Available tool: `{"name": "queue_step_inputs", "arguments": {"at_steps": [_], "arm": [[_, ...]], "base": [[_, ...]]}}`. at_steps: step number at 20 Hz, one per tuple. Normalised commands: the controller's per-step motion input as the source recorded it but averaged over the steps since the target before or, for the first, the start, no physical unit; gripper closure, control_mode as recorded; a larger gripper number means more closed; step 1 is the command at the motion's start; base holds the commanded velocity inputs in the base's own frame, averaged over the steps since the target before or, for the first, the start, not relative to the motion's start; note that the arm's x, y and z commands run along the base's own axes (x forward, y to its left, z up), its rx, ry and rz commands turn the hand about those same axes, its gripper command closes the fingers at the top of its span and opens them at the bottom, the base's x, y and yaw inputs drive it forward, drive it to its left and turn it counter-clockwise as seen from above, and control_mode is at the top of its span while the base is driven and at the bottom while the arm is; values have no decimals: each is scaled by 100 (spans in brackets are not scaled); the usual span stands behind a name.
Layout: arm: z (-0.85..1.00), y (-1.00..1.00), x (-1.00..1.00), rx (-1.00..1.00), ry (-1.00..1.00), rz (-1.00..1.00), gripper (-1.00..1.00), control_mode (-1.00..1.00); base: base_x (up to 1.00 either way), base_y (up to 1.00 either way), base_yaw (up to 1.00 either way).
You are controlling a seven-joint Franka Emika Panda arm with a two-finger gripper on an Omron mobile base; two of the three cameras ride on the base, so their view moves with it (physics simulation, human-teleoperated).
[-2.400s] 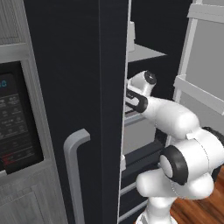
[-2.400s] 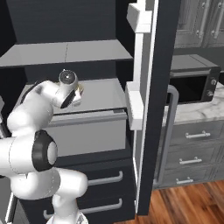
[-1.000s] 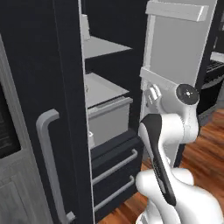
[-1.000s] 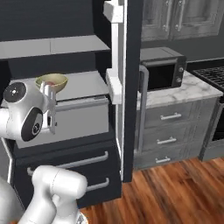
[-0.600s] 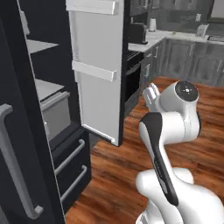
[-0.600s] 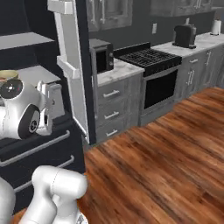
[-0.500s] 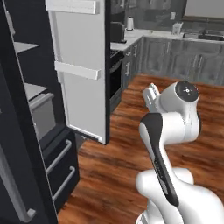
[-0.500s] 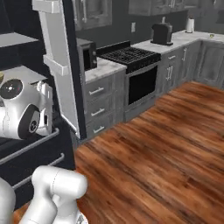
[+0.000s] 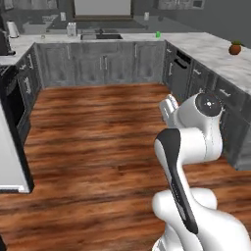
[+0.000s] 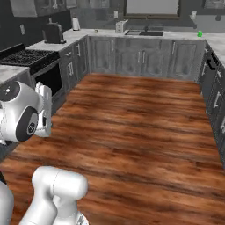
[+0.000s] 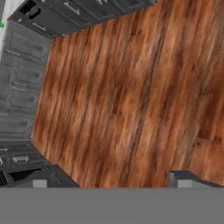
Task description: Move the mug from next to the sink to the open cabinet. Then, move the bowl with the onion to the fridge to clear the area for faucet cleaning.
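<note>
The mug [image 9: 157,34] stands far from me on the back counter [image 9: 127,36], near the sink [image 9: 101,36] but apart from it, with wooden floor [image 9: 98,127] between us. My gripper [image 11: 114,183] is spread wide and holds nothing. I judge the step is driving there; I should stop square before the counter, arm folded, so the reach to the mug stays short

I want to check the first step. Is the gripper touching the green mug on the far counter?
Apart. In the left base view the gripper hangs open over the wooden floor, while the mug stands on the far counter, beside the sink.
</note>
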Motion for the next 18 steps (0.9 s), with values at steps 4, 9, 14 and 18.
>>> {"name": "queue_step_inputs", "arguments": {"at_steps": [4, 9, 14, 18], "arm": [[0, 0, 0, 0, 0, 0, -100, 100], [0, 0, 0, 0, 0, 0, -100, 100], [0, 0, 0, 0, 0, 0, -100, 100], [0, 0, 0, 0, 0, 0, -100, 100]], "base": [[100, -34, -48], [100, 0, -25], [100, 0, -28], [100, 2, -30]]}}
